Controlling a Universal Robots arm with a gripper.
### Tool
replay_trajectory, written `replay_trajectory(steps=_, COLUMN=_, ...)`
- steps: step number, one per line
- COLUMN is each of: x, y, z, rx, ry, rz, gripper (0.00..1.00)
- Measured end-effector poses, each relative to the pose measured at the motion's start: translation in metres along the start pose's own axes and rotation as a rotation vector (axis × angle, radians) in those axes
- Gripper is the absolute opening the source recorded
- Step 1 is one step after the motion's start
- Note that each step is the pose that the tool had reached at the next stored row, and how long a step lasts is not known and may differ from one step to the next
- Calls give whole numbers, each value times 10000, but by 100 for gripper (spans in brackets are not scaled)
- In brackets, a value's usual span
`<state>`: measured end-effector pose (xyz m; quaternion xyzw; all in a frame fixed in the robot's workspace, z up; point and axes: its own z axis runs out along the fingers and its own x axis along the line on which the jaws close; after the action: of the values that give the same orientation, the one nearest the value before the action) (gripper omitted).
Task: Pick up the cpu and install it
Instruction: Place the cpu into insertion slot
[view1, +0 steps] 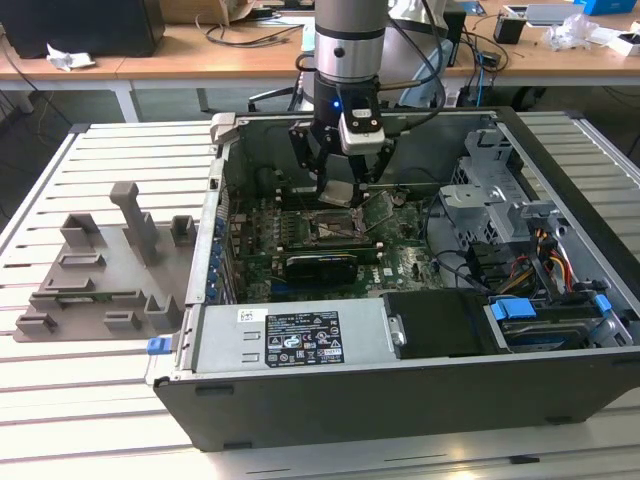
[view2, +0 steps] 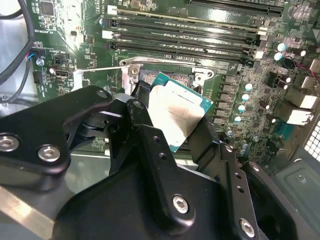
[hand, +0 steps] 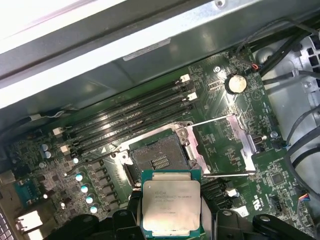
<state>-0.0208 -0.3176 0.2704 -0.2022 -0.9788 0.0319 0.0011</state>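
My gripper (view1: 341, 188) hangs inside the open computer case, shut on the cpu (view1: 338, 194). The cpu (hand: 171, 206) is a flat square chip with a pale silver top and a green rim, and in both wrist views the black fingers (hand: 123, 220) clamp its two opposite edges. It is held a little above the motherboard and slightly tilted (view2: 178, 116). Just beyond it lies the open black socket (hand: 159, 160), whose metal bracket (hand: 227, 145) is swung open to one side. The cpu is not touching the socket.
Memory slots (hand: 130, 120) run beside the socket. The case holds a power supply with a printed label (view1: 300, 340), a metal drive cage (view1: 485, 190) and bundled cables (view1: 545, 255). A grey fixture tray (view1: 100, 265) sits on the slatted table at the exterior view's left.
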Motion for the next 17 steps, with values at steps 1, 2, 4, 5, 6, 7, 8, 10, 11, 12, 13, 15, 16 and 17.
replay_trajectory(steps=1, x=0, y=0, z=0, rx=11, ry=0, rz=73, gripper=55)
replay_trajectory(steps=2, x=0, y=0, z=1, rx=18, ry=0, rz=114, gripper=55)
replay_trajectory(steps=4, x=0, y=0, z=1, rx=52, ry=-5, rz=252, gripper=55)
replay_trajectory(steps=5, x=0, y=0, z=2, rx=71, ry=-7, rz=339, gripper=55)
replay_trajectory(steps=6, x=0, y=0, z=2, rx=80, ry=-7, rz=389, gripper=55)
replay_trajectory(steps=7, x=0, y=0, z=2, rx=89, ry=-8, rz=445, gripper=55)
replay_trajectory(steps=8, x=0, y=0, z=3, rx=96, ry=-8, rz=492, gripper=55)
replay_trajectory(steps=10, x=0, y=1, z=3, rx=128, ry=-13, rz=634, gripper=55)
replay_trajectory(steps=11, x=0, y=0, z=3, rx=148, ry=-17, rz=693, gripper=55)
replay_trajectory(steps=12, x=0, y=0, z=3, rx=157, ry=-18, rz=726, gripper=55)
replay_trajectory(steps=13, x=0, y=0, z=3, rx=174, ry=-21, rz=798, gripper=55)
replay_trajectory(steps=15, x=0, y=0, z=4, rx=201, ry=-24, rz=928, gripper=55)
replay_trajectory(steps=16, x=0, y=0, z=4, rx=209, ry=-25, rz=972, gripper=55)
replay_trajectory(steps=17, x=0, y=0, z=4, rx=216, ry=-25, rz=1017, gripper=55)
